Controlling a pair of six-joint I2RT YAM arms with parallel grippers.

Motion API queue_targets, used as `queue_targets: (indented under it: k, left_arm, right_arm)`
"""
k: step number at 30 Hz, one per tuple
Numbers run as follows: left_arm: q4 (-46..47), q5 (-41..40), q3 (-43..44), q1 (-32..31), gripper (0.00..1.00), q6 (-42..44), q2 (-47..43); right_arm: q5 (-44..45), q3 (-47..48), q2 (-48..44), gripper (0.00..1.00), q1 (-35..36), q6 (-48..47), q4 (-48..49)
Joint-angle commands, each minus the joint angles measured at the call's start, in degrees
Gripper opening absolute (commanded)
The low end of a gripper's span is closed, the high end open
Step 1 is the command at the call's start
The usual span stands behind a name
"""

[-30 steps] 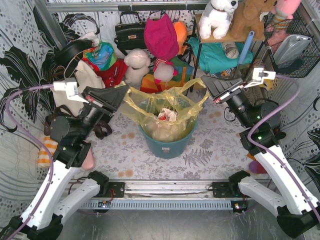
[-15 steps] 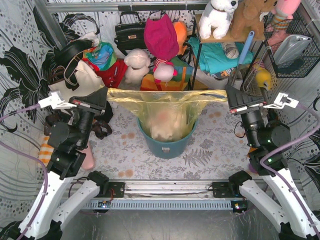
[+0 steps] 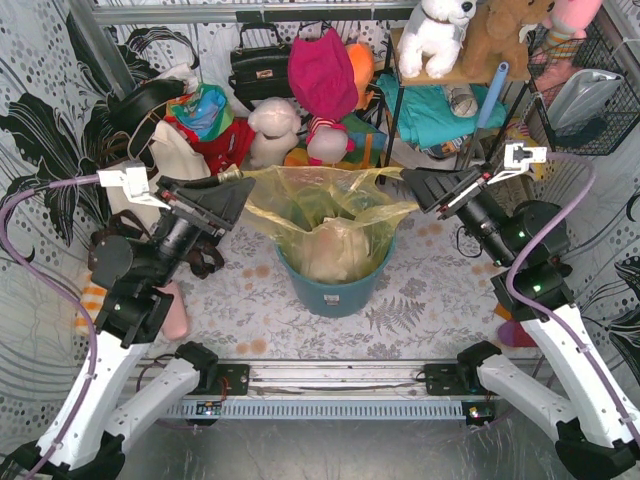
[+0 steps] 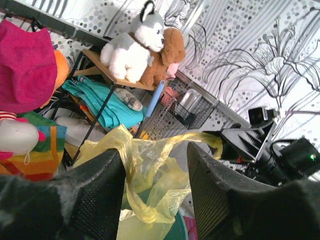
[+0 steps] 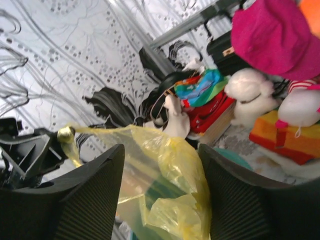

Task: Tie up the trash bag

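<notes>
Yellow-green plastic of the trash bag [image 3: 330,215], sitting in the teal bin [image 3: 335,290], had sagged after being stretched taut. My left gripper [image 4: 155,152] and right gripper [image 5: 160,150] both stood spread, the bag's ears loose between their fingers. I judged it still untied.

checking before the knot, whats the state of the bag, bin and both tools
bag, untied, sitting in the bin, top corners stretched sideways toward the tools
bin, upright, lined by the bag
left tool, open, bag plastic at its fingertips
right tool, open, bag plastic at its fingertips
</notes>
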Motion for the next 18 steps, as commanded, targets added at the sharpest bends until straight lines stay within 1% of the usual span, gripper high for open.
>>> queue_targets:
  k: [1, 3, 6, 10, 12, 14, 16, 18]
  left_arm:
    - [-4.9, 7.42, 4.36, 0.12, 0.62, 4.24, -0.09]
    - [-7.76, 9.14, 5.05, 0.12, 0.69, 4.78, 0.0]
    - [-11.72, 11.77, 5.95, 0.19, 0.72, 5.45, 0.11]
    - [-14.13, 14.48, 5.61, 0.17, 0.72, 5.37, -0.35]
    - [-14.27, 15.25, 5.0, 0.16, 0.72, 4.98, -0.35]
    - [-13.94, 15.92, 4.29, 0.12, 0.72, 4.52, -0.12]
    - [-12.71, 16.59, 3.91, 0.13, 0.72, 3.88, 0.14]
    - [-12.17, 16.76, 4.03, 0.13, 0.72, 3.48, 0.47]
  right_arm:
    - [-9.42, 5.93, 0.63, 0.63, -0.25, -3.98, -9.89]
    - [-10.64, 7.43, 1.13, 0.64, -0.29, -4.87, -13.41]
    - [-11.8, 8.39, 0.96, 0.65, -0.25, -5.9, -16.55]
    - [-12.63, 8.9, 0.02, 0.65, -0.29, -6.41, -18.86]
    - [-13.04, 8.96, -0.34, 0.62, -0.29, -6.46, -19.18]
    - [-13.5, 9.27, -0.33, 0.62, -0.3, -6.46, -19.68]
    - [-13.47, 9.74, -0.2, 0.63, -0.24, -6.63, -20.67]
    - [-12.26, 10.11, -0.3, 0.65, -0.3, -6.99, -21.92]
